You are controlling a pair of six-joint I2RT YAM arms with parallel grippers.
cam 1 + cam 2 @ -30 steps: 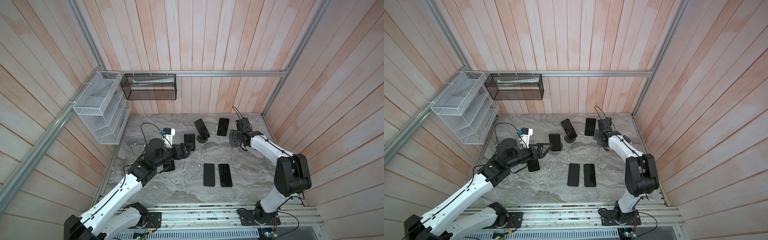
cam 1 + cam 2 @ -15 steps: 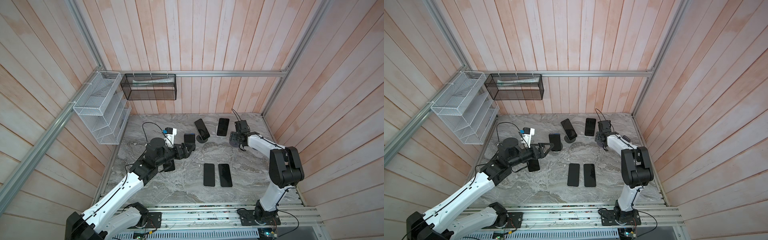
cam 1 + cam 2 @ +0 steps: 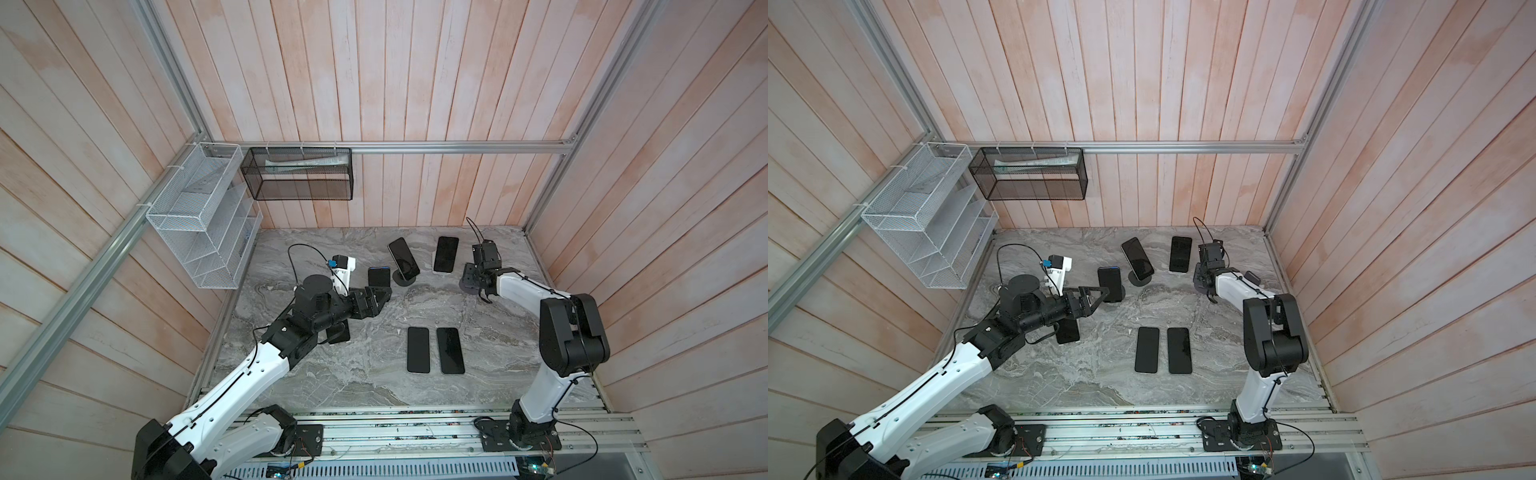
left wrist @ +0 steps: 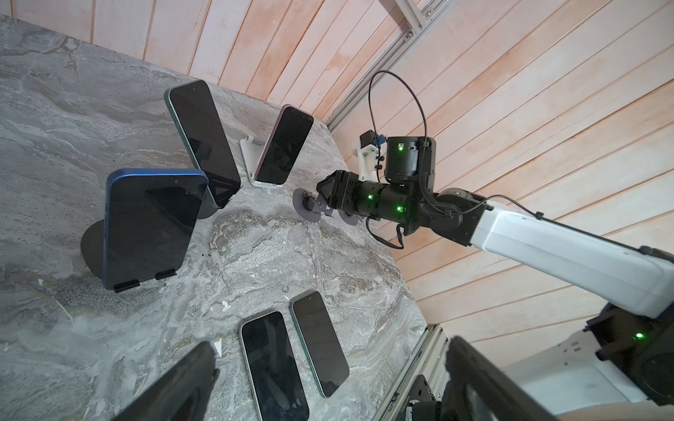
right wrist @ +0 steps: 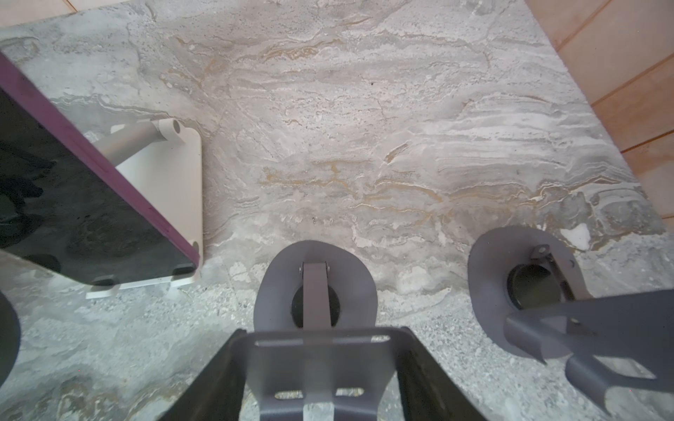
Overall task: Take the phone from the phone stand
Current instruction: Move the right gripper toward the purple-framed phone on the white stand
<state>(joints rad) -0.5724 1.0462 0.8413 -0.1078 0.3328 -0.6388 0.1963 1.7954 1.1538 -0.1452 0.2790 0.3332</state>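
The grey marble-patterned counter [image 3: 353, 374] fills the lower middle of both top views, boxed in by pale wooden plank walls. The white-and-black left arm [image 3: 232, 395] reaches in from the lower left, and the right arm [image 3: 569, 332] from the lower right. A white wire-mesh tiered rack [image 3: 195, 216] hangs on the left wall and a black mesh basket [image 3: 299, 178] on the back wall. Two dark-screened phones [image 3: 417, 349] lie flat side by side at the centre of the counter, and a third flat phone [image 3: 338, 334] shows partly beneath the left arm. Toward the back, centre-left, a blue-edged phone [image 4: 153, 226] leans on a black round-based stand [image 4: 89, 248]. To its right stand a teal-edged phone [image 3: 402, 257] on another black stand and a purple-edged phone [image 3: 445, 253] on a white stand [image 5: 171, 175]. The left hand [image 3: 1100, 297] is spread wide, its tips just beside the blue-edged phone without gripping it. The right hand [image 5: 322, 339], right of the purple-edged phone, has its black fingers flanking the slotted plate of a small grey round-based stand [image 5: 277, 291]. Whether they press the plate I cannot tell. A second grey stand [image 5: 488, 284] sits just beside it.
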